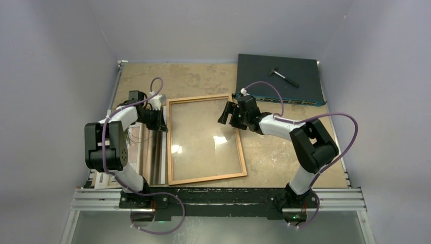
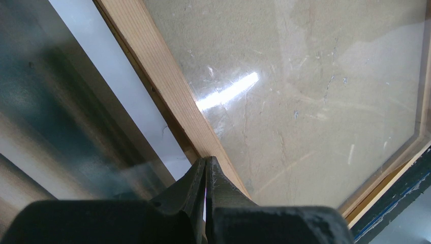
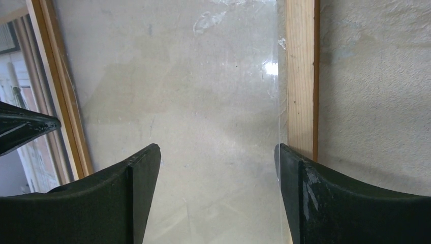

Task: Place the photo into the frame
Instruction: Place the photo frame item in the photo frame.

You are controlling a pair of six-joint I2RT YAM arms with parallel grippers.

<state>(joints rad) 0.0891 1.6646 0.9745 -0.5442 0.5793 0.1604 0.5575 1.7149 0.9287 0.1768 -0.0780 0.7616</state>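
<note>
We see the large, thin, orange-brown wooden frame (image 1: 206,178) lying flat on the tan table (image 1: 284,162), with a clear glass pane (image 1: 203,142) inside it. The glossy striped photo (image 1: 152,160) lies just beside its left rail. The left gripper (image 2: 207,161) is closed, tips at that rail. The right gripper (image 3: 218,150) hangs over the right rail, jaws spread wide and empty.

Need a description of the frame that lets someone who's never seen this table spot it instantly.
Look at the middle of the tan table. The frame lies flat there, a large thin orange-brown wooden rectangle. Unlike the dark box at the far right corner, it is see-through: the tabletop shows through its pane.
</note>
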